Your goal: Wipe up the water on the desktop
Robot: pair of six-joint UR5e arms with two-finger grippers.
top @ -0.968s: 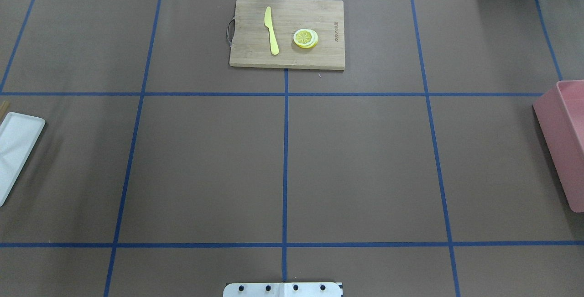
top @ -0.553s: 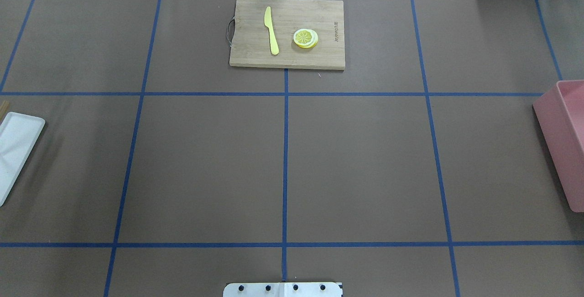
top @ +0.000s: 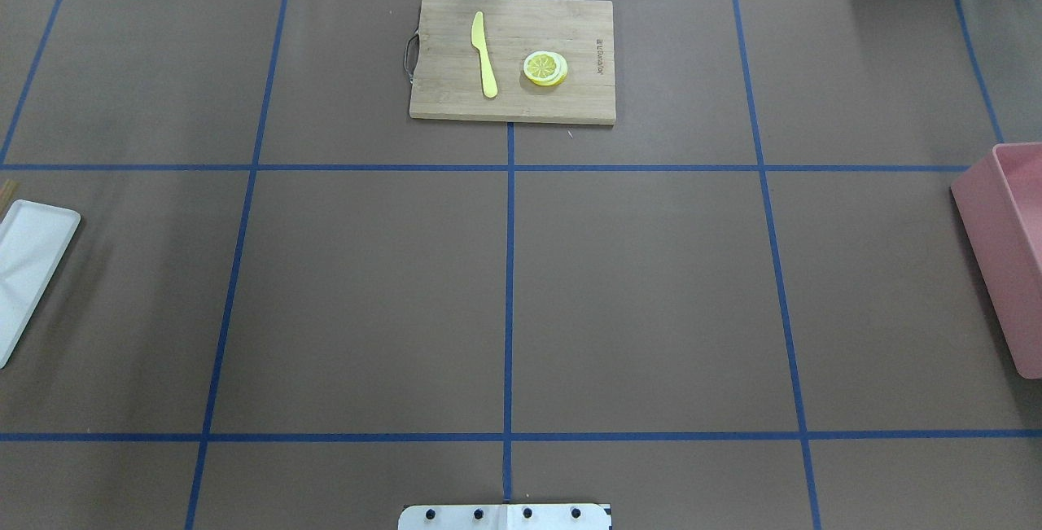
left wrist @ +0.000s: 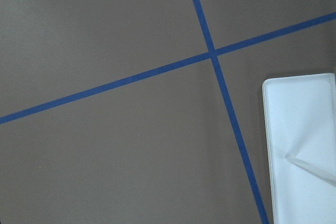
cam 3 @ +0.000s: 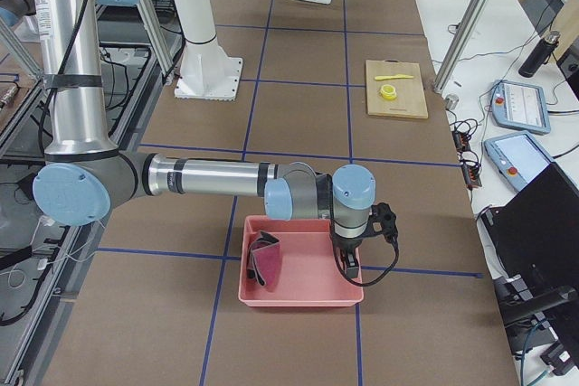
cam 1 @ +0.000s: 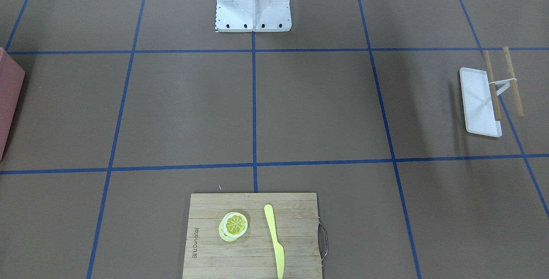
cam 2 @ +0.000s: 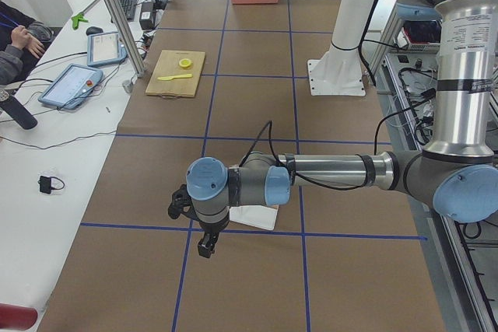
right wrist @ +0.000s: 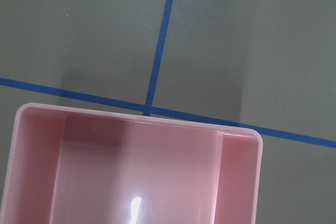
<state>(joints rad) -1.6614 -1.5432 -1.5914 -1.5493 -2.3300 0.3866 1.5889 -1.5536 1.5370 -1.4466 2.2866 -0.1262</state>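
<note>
Overhead exterior: board (top: 448, 66) lettering blurred, perhaps brand; left hand (cam 2: 205, 246), right hand (cam 3: 351, 266): cannot tell.

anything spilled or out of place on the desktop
No water shows on the desktop. Nothing looks out of place: the wooden sticks are part of a rack, held up on a post above its white base.
</note>
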